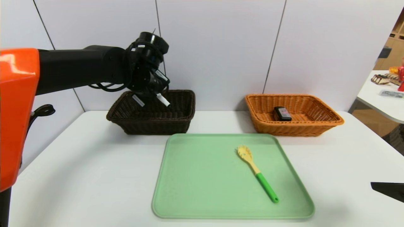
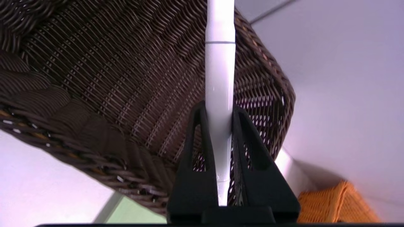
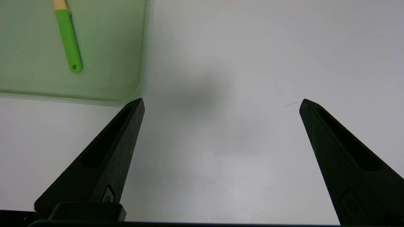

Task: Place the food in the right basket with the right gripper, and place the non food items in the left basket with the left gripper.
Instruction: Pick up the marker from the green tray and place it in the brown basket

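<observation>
My left gripper [image 1: 151, 94] hangs over the dark brown left basket [image 1: 176, 118], shut on the slim white marker [image 1: 163, 100]. In the left wrist view the marker [image 2: 220, 78] runs between the two black fingers [image 2: 202, 138] above the basket's woven floor [image 2: 104, 78]. The food, a small black carton [image 1: 282, 113], lies inside the orange right basket [image 1: 315, 126]. The yellow pasta spoon with a green handle [image 1: 257, 173] lies on the green tray [image 1: 195, 189]. My right gripper [image 3: 222, 102] is open over bare table, with only its tip [image 1: 387, 190] showing at the right edge.
The white table [image 1: 79, 164] carries both baskets at the back and the tray in front. The tray's corner [image 3: 132, 85] and the spoon handle [image 3: 68, 44] lie beside the right gripper. A second table with items [image 1: 386, 91] stands at the far right.
</observation>
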Robot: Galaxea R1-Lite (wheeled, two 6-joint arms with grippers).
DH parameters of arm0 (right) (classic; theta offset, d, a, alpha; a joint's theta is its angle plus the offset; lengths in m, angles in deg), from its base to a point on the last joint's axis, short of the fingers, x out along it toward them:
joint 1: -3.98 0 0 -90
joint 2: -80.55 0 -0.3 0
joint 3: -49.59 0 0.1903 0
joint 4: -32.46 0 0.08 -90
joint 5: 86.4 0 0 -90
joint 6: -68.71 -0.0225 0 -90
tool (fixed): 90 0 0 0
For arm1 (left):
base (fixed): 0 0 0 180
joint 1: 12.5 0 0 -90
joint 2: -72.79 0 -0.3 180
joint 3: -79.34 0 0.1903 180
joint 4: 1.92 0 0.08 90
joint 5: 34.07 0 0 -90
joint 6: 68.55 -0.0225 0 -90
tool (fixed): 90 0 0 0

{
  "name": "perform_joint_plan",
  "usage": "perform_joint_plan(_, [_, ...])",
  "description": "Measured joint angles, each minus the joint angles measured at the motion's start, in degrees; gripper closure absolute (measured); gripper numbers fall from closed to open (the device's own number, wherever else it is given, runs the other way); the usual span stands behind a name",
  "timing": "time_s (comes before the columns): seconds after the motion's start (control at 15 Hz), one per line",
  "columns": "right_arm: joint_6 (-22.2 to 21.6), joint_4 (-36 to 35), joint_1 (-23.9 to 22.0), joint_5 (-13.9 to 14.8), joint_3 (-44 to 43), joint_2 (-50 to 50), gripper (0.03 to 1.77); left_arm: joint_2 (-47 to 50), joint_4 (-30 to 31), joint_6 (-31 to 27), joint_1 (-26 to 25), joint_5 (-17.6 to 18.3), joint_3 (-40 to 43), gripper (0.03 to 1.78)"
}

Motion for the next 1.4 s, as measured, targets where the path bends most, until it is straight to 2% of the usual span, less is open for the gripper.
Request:
perform_joint_plan(0.13, [0.02, 0.26, 0.00, -0.02, 0.46, -0.46, 0.10, -0.88, 0.46, 2.51, -1.68, -0.84, 0.02, 1.61])
perform_joint_plan(0.6, [0.07, 0.32, 0.00, 0.06, 1.43, -0.99, 0.10, -1.87, 1.74, 0.56, -3.39, -2.36, 0.10, 1.61])
perform_joint_plan(1.0, [0.18, 0.21, 0.07, 0.05, 1.76, -0.69, 0.10, -2.47, 2.86, -0.07, -4.33, -2.30, 0.10, 1.61])
perform_joint_plan(1.07, [0.16, 0.20, 0.07, 0.00, 1.79, -0.63, 0.10, -2.61, 2.84, -0.38, -4.30, -2.28, 0.10, 1.53])
perform_joint_plan(1.2, [0.18, 0.15, 0.07, 0.00, 1.79, -0.55, 0.10, -2.69, 2.97, -0.51, -4.33, -2.28, 0.10, 1.22])
perform_joint_plan(1.4, [0.18, 0.12, 0.09, 0.00, 1.93, -0.48, 0.10, -2.76, 2.84, -0.51, -4.30, -2.23, 0.10, 0.86])
